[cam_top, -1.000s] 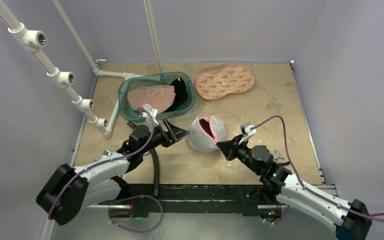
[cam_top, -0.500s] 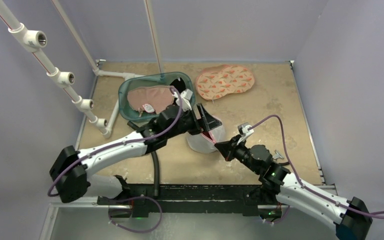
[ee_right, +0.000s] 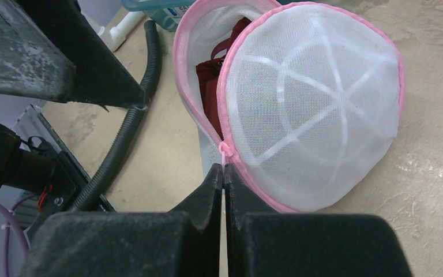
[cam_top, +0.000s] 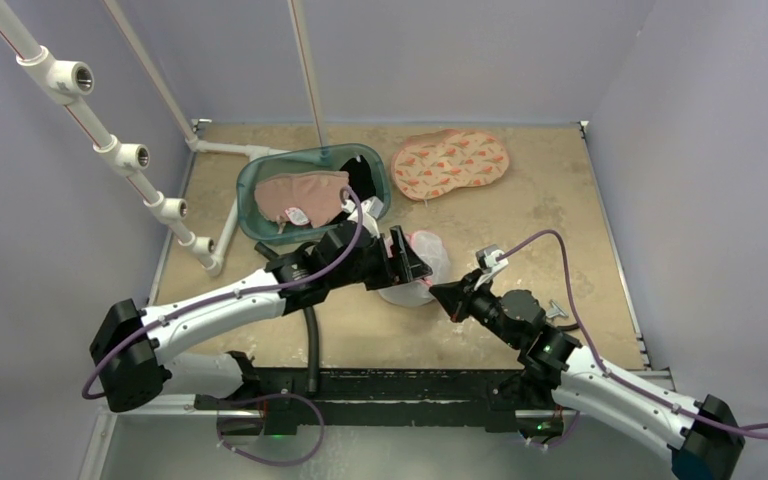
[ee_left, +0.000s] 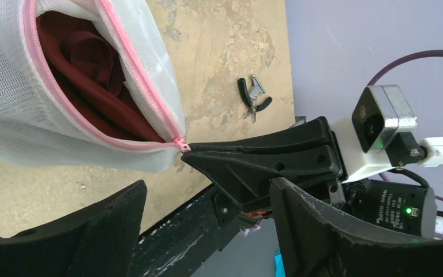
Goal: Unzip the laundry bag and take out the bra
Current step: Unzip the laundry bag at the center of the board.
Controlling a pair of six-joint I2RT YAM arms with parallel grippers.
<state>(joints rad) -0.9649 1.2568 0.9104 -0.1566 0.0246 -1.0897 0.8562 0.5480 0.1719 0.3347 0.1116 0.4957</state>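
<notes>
Counter [cam_top: 560, 220]: we've got a sandy, mottled top, with both arms reaching in from the near edge.
Basin [cam_top: 260, 215]: teal tub at the back left with pinkish and black garments inside, close beside the bag and the left arm.
Laundry bag [ee_right: 317, 109]: the white mesh dome with pink trim sits mid-counter between the two tools. Its zip seam runs lengthwise away from the right arm, and its mouth gapes to the left, toward the left arm.
Patterned pad [cam_top: 450, 162]: lies flat near the far wall, beyond the bag.
Left tool [ee_left: 206, 184]: we see its fingers spread wide, hovering just beside the bag's open mouth with nothing between them.
Right tool [ee_right: 224, 170]: its fingers are pressed together, pinching the zipper pull at the near end of the seam.
Bra [ee_left: 86, 63]: dark red, bunched inside the bag and showing through the gap in the zip. We can't tell which way it lies.
Pliers [ee_left: 252, 97]: small, lying on the counter out by the right arm.
Zipper pull [ee_right: 225, 153]: a pink tab, gripped right at the right tool's tips.
</notes>
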